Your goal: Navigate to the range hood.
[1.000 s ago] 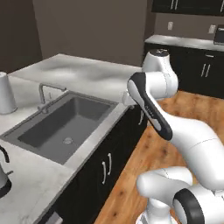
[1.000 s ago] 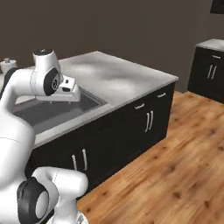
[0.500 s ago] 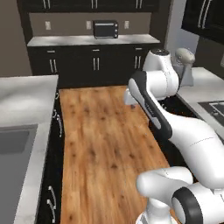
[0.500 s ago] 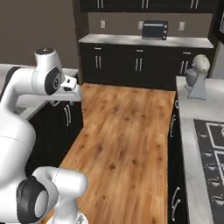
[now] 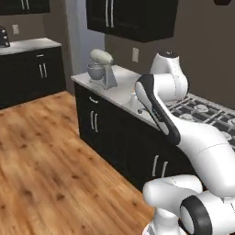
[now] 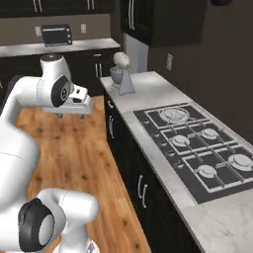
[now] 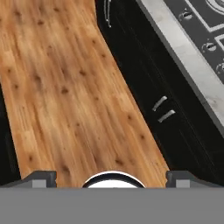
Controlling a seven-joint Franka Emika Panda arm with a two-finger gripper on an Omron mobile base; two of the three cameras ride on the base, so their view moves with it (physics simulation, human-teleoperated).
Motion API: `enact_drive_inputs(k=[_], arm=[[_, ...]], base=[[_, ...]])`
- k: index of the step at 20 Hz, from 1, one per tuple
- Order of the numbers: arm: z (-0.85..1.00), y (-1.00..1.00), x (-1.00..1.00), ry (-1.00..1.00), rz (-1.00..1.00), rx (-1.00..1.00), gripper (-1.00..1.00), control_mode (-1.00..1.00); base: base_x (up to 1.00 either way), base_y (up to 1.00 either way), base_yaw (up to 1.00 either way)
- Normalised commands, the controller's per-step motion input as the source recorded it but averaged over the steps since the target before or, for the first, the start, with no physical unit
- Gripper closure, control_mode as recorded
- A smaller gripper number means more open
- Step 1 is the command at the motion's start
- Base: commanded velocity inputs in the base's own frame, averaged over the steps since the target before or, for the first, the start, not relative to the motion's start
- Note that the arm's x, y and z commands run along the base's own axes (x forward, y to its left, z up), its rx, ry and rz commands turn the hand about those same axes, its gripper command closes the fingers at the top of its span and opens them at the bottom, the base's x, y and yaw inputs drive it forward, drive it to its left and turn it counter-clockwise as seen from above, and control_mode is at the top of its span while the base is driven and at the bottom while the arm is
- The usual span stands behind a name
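Gripper over wood floor, tips wide apart, holding nothing. In right base view gripper hangs left of black base cabinets. Grey counter runs along right side, gas cooktop set into it. Stand mixer on counter past cooktop, near far end. Toaster on back counter. Range hood: dark stub at top edge, above cooktop; left base view, top right corner.
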Motion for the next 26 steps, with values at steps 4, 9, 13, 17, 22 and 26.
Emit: enact_drive_inputs(k=[4, 9, 13, 17, 22, 26], arm=[[0.0, 0.0, 0.0, 0.0, 0.0, 0.0, -1.0, 1.0], [0.0, 0.0, 0.0, 0.0, 0.0, 0.0, -1.0, 1.0], [0.0, 0.0, 0.0, 0.0, 0.0, 0.0, -1.0, 1.0], [0.0, 0.0, 0.0, 0.0, 0.0, 0.0, -1.0, 1.0], [0.0, 0.0, 0.0, 0.0, 0.0, 0.0, -1.0, 1.0], [0.0, 0.0, 0.0, 0.0, 0.0, 0.0, -1.0, 1.0]], base=[[0.06, -0.13, -0.91], [0.14, -0.11, -0.89], [0.46, -0.01, -0.83], [0.96, 0.33, -0.59], [0.81, 0.64, -0.46], [0.13, 0.97, -0.1]])
